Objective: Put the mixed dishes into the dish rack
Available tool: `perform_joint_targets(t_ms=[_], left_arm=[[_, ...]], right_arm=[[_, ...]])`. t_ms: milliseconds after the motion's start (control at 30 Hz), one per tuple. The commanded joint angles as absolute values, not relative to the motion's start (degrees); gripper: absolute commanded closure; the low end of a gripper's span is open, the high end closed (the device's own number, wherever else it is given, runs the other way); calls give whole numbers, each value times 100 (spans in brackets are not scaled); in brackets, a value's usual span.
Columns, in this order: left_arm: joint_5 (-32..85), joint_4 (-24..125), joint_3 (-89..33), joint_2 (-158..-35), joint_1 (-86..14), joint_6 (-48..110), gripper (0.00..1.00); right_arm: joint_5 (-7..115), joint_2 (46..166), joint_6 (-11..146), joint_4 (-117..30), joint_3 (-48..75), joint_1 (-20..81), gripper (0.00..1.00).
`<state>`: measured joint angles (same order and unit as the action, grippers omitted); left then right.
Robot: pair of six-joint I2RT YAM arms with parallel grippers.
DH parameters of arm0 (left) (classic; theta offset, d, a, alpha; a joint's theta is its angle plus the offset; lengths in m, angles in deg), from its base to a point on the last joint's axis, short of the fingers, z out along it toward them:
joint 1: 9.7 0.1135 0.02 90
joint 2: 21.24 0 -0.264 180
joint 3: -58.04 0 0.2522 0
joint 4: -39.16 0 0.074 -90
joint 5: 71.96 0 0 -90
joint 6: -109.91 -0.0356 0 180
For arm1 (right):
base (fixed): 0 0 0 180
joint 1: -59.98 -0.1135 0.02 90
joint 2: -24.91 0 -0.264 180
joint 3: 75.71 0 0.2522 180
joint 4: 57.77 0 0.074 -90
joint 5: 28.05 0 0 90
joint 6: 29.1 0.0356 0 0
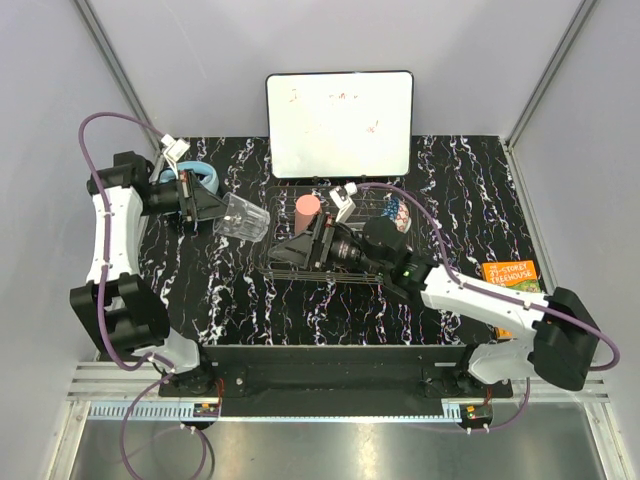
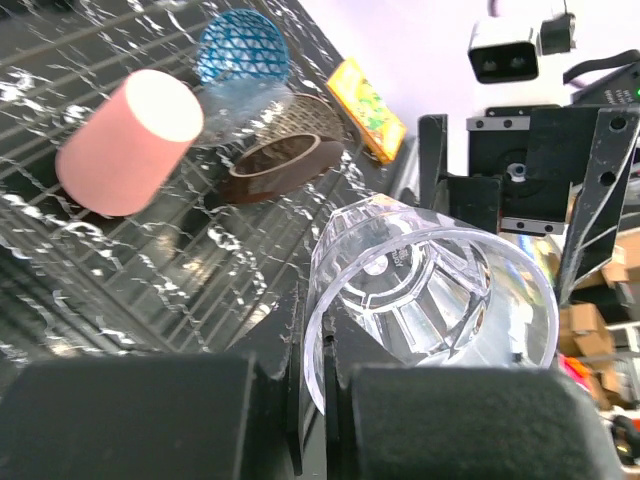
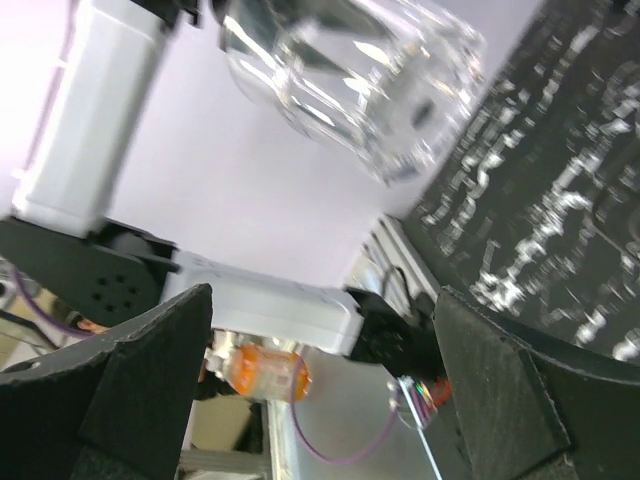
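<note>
- My left gripper [image 2: 320, 405] was clenched on the mug [image 2: 430, 300]. The rim ran down into the narrow gap between my two pads [image 2: 130, 420], and the glass wall was pinched there.
- The mug lay on its side in the air, its mouth toward my left wrist camera and its base pointing away toward the right arm.
- From the top view, the held mug hung over the table [image 1: 200, 290], just left of the rack [image 1: 290, 268] and not over it.
- Headphones [image 1: 207, 175] lay on the table beyond the left gripper, near the far-left corner.
- My right gripper [image 1: 290, 248] sat over the left half of the rack, pointing toward the mug.
- In the right wrist view my fingers [image 3: 120, 390] were spread wide with nothing between them, so that hand was released. The mug showed past the tips, high in that view.
- The cup [image 1: 307, 208] stood on the far-left part of the rack, just beyond the right gripper.
- The blue bowl [image 1: 398, 212] sat at the far-right part of the rack.
- The left wrist view showed the beige bowl [image 2: 285, 150] next to the blue bowl, on its near side. I could not tell whether the two bowls touched.
- A whiteboard [image 1: 340, 122] stood just beyond the rack.
- A book [image 1: 510, 273] lay near the right table edge.
</note>
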<state>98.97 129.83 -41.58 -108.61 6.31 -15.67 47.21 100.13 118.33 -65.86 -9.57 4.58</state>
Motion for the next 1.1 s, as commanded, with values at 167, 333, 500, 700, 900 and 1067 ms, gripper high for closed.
perform_joint_targets(t_ms=[167,333,500,700,900,1067], left_arm=[[11437,13950,-4115,-10658,542,-1024,100],[11437,13923,-4080,-10588,498,-875,100],[11455,13792,-4001,-10483,367,-726,100],[11455,13669,-3930,-10404,296,-559,100],[11463,13493,-3913,-10307,226,-295,100],[11463,13414,-3895,-10263,182,-154,100]], right_arm=[[4473,10997,12584,-9191,-756,434,0],[4402,11332,12646,-9367,-571,434,0],[4437,11622,12629,-9639,-421,443,0],[4657,12018,12629,-10525,-377,443,0],[4657,12264,12488,-10921,-403,434,0],[4928,12300,12392,-11291,-657,443,0]])
